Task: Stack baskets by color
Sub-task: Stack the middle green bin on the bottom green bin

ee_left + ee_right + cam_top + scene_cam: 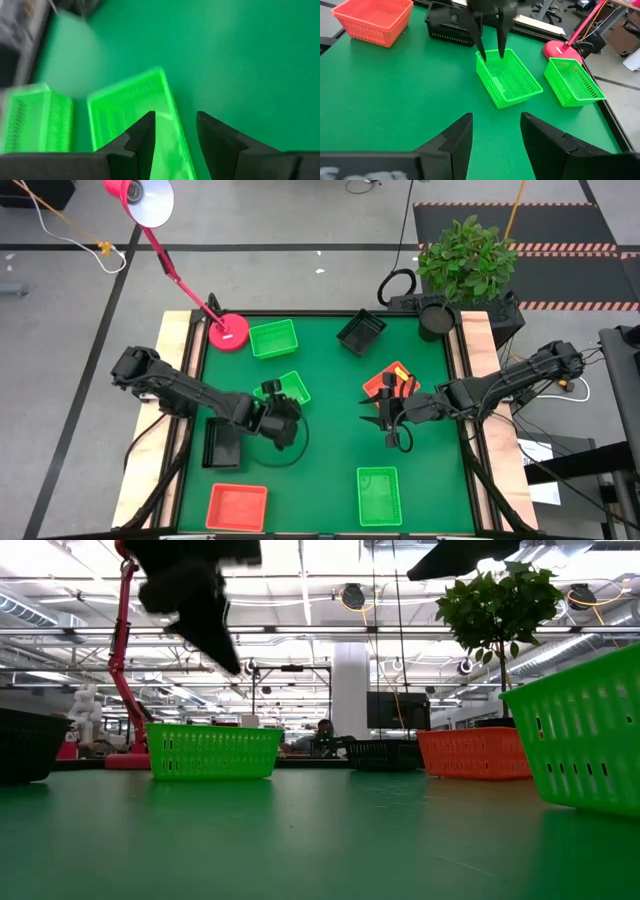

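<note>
baskets, seven that we can count in the overhead view, lying singly on the green bench [330, 430], none stacked yet. green: one far-left beside the pink lamp base [229, 333], at [273, 338]; one left of centre [293, 387]; one near, right of centre [378, 495]. red-orange: one near-left [237, 506]; one right of centre [392, 385]. black: one at the far edge [361, 331]; one at the left edge [220, 442].

left claw [272, 392]: poised over the near rim of the centre-left green basket, fingers apart astride that wall; we judge this a line-up for a grip, so that the basket can go onto another green one.

right claw [383, 423]: waiting just near of the right red-orange basket, fingers apart, nothing between them.
</note>
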